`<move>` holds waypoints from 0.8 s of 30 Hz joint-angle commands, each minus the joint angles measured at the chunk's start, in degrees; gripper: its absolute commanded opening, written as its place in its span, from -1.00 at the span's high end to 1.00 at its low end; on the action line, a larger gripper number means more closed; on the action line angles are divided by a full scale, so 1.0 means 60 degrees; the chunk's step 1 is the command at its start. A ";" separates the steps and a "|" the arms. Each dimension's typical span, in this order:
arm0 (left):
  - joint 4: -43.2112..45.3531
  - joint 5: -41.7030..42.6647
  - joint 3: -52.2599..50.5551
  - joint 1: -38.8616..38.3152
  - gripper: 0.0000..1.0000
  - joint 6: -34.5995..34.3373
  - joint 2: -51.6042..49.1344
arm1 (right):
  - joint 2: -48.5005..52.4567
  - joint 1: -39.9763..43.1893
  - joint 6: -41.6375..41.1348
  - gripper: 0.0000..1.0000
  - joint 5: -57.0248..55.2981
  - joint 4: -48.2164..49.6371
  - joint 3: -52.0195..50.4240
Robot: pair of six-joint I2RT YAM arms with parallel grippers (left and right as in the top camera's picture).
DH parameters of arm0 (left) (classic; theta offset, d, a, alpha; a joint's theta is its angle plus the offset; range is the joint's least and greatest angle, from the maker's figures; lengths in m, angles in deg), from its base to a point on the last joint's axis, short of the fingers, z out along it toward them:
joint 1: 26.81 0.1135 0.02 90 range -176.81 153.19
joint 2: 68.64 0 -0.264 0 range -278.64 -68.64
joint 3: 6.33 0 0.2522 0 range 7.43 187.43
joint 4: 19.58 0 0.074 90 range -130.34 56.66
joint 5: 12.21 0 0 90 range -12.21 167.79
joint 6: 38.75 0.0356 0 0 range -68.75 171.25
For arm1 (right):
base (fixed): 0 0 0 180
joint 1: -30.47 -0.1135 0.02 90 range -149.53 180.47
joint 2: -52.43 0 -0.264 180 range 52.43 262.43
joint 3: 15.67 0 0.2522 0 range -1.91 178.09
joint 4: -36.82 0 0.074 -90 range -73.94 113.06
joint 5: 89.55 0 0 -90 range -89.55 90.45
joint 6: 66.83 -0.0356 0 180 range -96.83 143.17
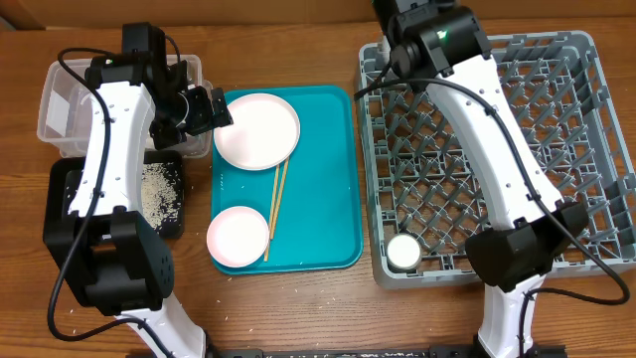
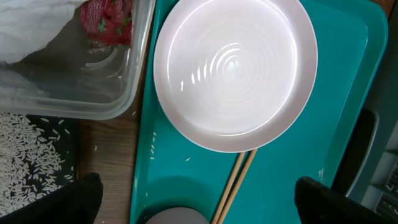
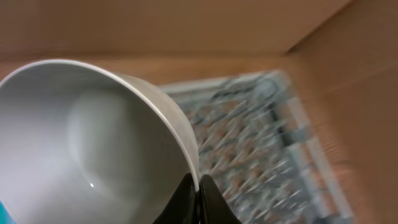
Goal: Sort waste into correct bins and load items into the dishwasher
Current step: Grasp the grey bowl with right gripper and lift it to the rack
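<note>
Looking down from overhead, the left end effector (image 1: 219, 111) hung wide open and empty, right by the left rim of the big white round plate (image 1: 256, 130); that plate sat at the far end of the teal rectangular plastic serving tray (image 1: 338, 179), and the smaller pale pink round plate (image 1: 238, 237) sat at the near end; the two thin wooden chopsticks (image 1: 275, 204) lay side by side between them, with their far tips tucked under the white plate's rim in the left wrist view.

Left of the teal tray, the clear rectangular plastic tub (image 1: 50, 109) held the crumpled white paper napkin (image 2: 31, 25) and the red crinkly wrapper (image 2: 106, 18); just in front of it, the shallow black rectangular plastic tray (image 1: 174, 224) had the loose whitish rice-like grains (image 1: 157, 189) spread over it, plus a few strays on the wooden tabletop (image 1: 298, 308).

Over on the right, the right end effector (image 3: 198, 199) was clenched on the rim of a white round bowl (image 3: 93, 137), which hung tilted; the arm reached to the far-left corner of the large square grey plastic dish rack (image 1: 556, 149), though the rack behind the bowl was pretty blurry in the wrist view; the small white cup (image 1: 403, 252) stood in the rack's near-left corner.
</note>
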 commanded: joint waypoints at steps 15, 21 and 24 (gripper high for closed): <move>0.0018 0.0080 0.0186 0.0000 -1.00 0.0015 -0.0022 | 0.1563 -0.0357 0.3836 0.92 -0.5082 0.2747 -0.1723; 0.0018 0.0080 0.0186 0.0000 -1.00 0.0015 -0.0022 | 0.1934 -0.0783 0.3829 0.92 -0.5067 0.2710 -0.1730; 0.0015 0.0084 0.0186 0.0000 -1.00 0.0015 -0.0022 | 0.2109 -0.0834 0.3825 0.92 -0.5071 0.2677 -0.1734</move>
